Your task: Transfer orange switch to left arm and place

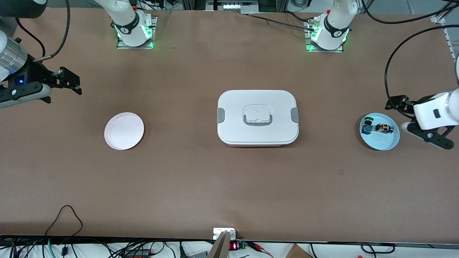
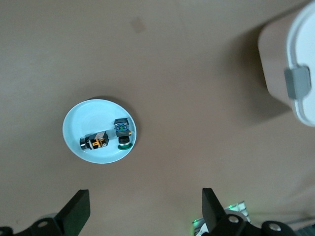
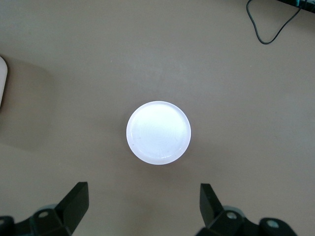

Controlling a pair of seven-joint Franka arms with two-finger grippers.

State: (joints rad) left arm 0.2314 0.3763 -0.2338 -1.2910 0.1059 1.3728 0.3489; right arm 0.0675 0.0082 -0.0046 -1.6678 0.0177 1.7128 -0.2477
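My left gripper (image 1: 416, 120) hangs wide open and empty at the right edge of the front view, just beside the blue plate (image 1: 385, 143). The orange switch (image 1: 383, 127) lies in that plate next to a blue-and-green part (image 1: 367, 126).

My right gripper (image 1: 70, 83), open and empty too, waits at the upper left, near the pink plate (image 1: 124, 130), probably where the switch came from.

The box (image 1: 257, 117) sits in the middle.

My left wrist view shows the switch's orange band more clearly.

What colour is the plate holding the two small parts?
Light blue plate, clearest in the left wrist view.
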